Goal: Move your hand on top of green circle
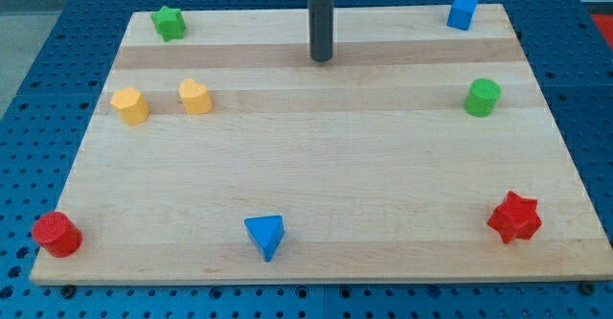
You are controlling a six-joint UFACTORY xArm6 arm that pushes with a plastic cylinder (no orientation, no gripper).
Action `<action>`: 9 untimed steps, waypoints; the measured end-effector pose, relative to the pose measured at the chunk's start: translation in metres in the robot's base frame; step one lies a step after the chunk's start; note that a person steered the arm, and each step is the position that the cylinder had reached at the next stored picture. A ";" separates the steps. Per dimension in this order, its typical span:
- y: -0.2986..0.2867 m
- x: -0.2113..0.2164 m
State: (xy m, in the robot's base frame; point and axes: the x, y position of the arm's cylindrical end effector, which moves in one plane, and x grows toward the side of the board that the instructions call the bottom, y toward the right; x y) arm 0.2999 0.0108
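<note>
The green circle block (pixel 483 98) stands near the board's right edge, in the upper half of the view. My tip (pixel 321 59) is at the end of the dark rod at the view's top centre. It rests on the board, far to the left of the green circle and a little above it. No block touches the tip.
On the wooden board (pixel 316 194) there are a green star (pixel 170 22) at top left, a blue cube (pixel 463 12) at top right, a yellow pentagon (pixel 129 105), a yellow heart (pixel 194 97), a red cylinder (pixel 56 234), a blue triangle (pixel 265 236) and a red star (pixel 515 217).
</note>
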 end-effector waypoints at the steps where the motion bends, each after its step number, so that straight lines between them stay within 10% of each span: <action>1: 0.024 0.003; 9: 0.210 0.019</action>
State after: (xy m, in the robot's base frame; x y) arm 0.3187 0.2204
